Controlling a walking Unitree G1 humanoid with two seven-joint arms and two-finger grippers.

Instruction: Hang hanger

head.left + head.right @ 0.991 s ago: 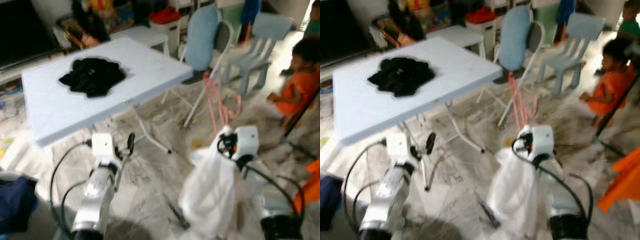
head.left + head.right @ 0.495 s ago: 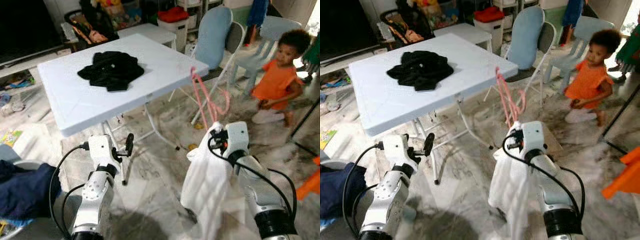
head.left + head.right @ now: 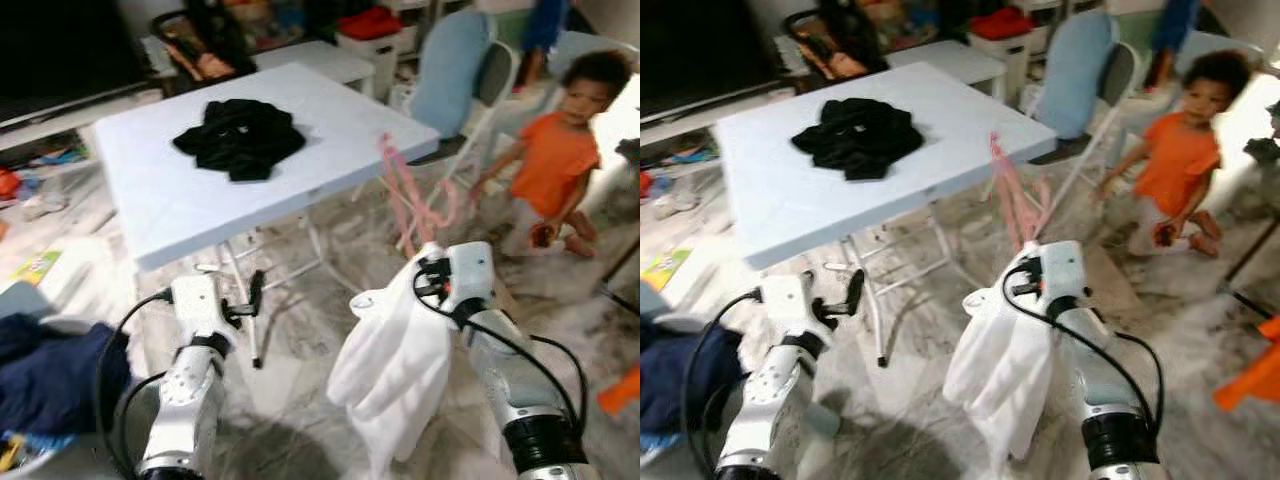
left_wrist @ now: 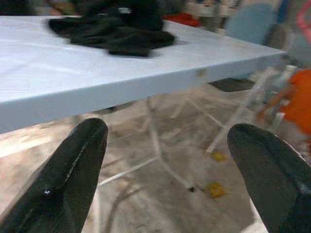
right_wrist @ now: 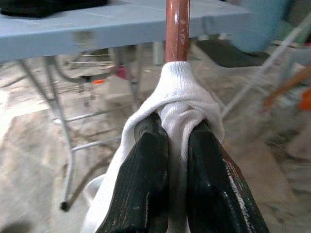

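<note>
A pink hanger (image 3: 405, 195) carries a white garment (image 3: 395, 370) that hangs down over my right arm. My right gripper (image 5: 177, 125) is shut on the garment's collar around the hanger's neck (image 5: 177, 29), low in front of me, right of the table. The hook end points up toward the white folding table (image 3: 180, 215). My left gripper (image 4: 167, 131) is open and holds nothing, just below the table's near edge (image 4: 121, 85). A black garment (image 3: 240, 138) lies crumpled on the tabletop.
A child in an orange shirt (image 3: 560, 160) kneels close on the right beside light blue chairs (image 3: 450, 70). A dark blue cloth (image 3: 50, 370) lies at lower left. Shelves, toys and a dark screen line the back. The floor is marbled tile.
The whole view has shifted and steadied, so the camera moved. The hung garment swung a little leftward. The child has changed place at the right. Both grippers keep their states.
</note>
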